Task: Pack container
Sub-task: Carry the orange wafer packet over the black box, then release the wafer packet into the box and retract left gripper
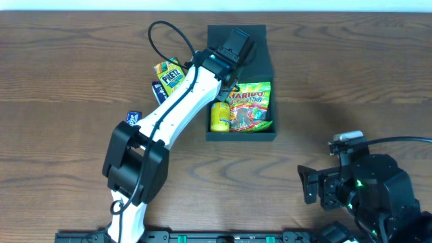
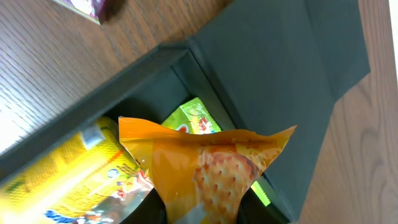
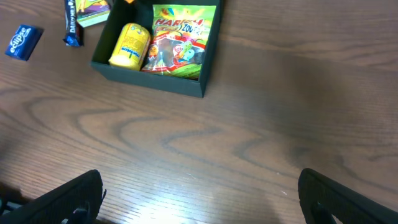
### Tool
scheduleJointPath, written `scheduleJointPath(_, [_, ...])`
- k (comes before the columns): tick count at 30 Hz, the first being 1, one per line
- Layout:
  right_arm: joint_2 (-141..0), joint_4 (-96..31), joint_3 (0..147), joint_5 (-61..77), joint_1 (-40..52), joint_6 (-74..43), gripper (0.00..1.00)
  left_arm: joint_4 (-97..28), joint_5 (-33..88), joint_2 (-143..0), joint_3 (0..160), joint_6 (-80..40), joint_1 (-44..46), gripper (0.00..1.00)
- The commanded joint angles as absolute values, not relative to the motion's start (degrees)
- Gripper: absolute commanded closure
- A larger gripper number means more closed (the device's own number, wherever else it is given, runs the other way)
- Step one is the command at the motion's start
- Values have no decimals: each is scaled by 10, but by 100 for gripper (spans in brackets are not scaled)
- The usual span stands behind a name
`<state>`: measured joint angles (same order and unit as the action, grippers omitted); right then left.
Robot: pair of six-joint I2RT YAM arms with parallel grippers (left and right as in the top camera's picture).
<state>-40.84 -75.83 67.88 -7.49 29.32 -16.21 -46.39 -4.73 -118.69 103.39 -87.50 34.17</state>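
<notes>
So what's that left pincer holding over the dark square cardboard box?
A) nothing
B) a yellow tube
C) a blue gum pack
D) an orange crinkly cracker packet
D: the left wrist view shows the orange crinkly cracker packet pinched in the left pincer, just above the open dark square cardboard box.

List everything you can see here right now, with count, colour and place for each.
container: one, dark teal-black, mid table, flap lid open
Haribo bag: one, green, red and yellow, inside container
yellow tube: one, yellow, inside container, beside the bag
orange packet: one, orange, held over container
pretzel packet: one, yellow-green, on table left of container
dark bar: one, dark blue, by pretzel packet
small blue packet: one, blue, further left
left gripper: shut on orange packet
right gripper: open, empty, over bare wood
</notes>
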Motion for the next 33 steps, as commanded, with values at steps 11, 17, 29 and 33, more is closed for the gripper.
scheduleJointPath(11, [-407, -759, 683, -79, 288, -156, 1, -466, -63, -1232, 1043, -940, 341, 81])
scheduleJointPath(17, [-407, -759, 683, -79, 288, -156, 1, -467, -79, -1233, 1043, -941, 341, 71])
scheduleJointPath(29, [-407, -759, 683, -79, 288, -156, 1, -455, -79, -1232, 1043, -928, 341, 13])
scheduleJointPath(33, [-407, -759, 683, -79, 288, -156, 1, -418, -80, -1220, 1046, -850, 341, 6])
